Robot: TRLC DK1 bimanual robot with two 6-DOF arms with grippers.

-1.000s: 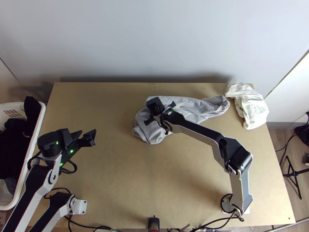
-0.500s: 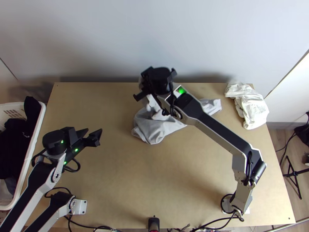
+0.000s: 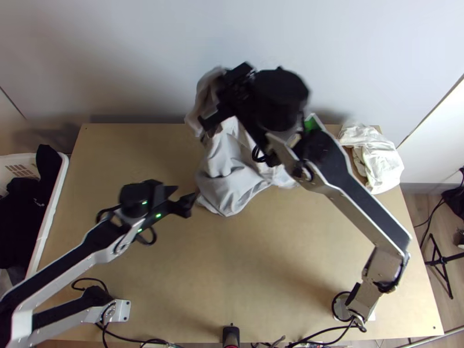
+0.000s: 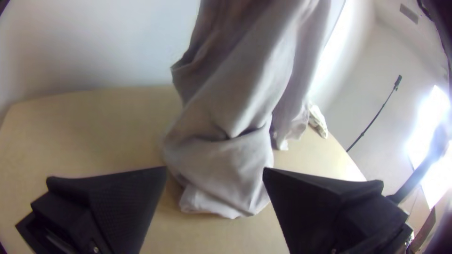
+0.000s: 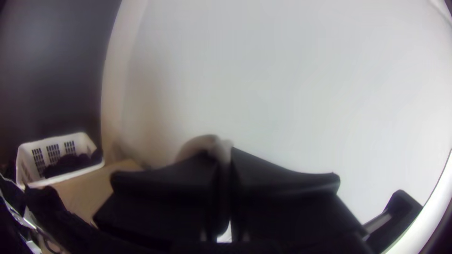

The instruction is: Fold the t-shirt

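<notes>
The light grey t-shirt (image 3: 223, 174) hangs bunched from my right gripper (image 3: 211, 113), its lower end resting on the table. In the right wrist view, my right gripper (image 5: 225, 164) is shut on a pinch of the grey cloth (image 5: 200, 145). My left gripper (image 3: 188, 200) stands open just beside the shirt's lower left end. From the left wrist view, the shirt (image 4: 226, 160) rises in loose folds beyond my left gripper (image 4: 214, 169), with nothing between its fingers. Which part of the shirt is held cannot be told.
A bunched white cloth (image 3: 377, 159) lies at the table's far right corner. Left of the table (image 3: 232, 278) stands a white basket (image 3: 49, 217) holding dark clothes. A pale wall (image 3: 145, 58) rises along the far edge.
My right gripper has lifted up and away from the table, raising part of the grey shirt and drawing in its right end. My left gripper has moved right, up to the shirt's lower end.
</notes>
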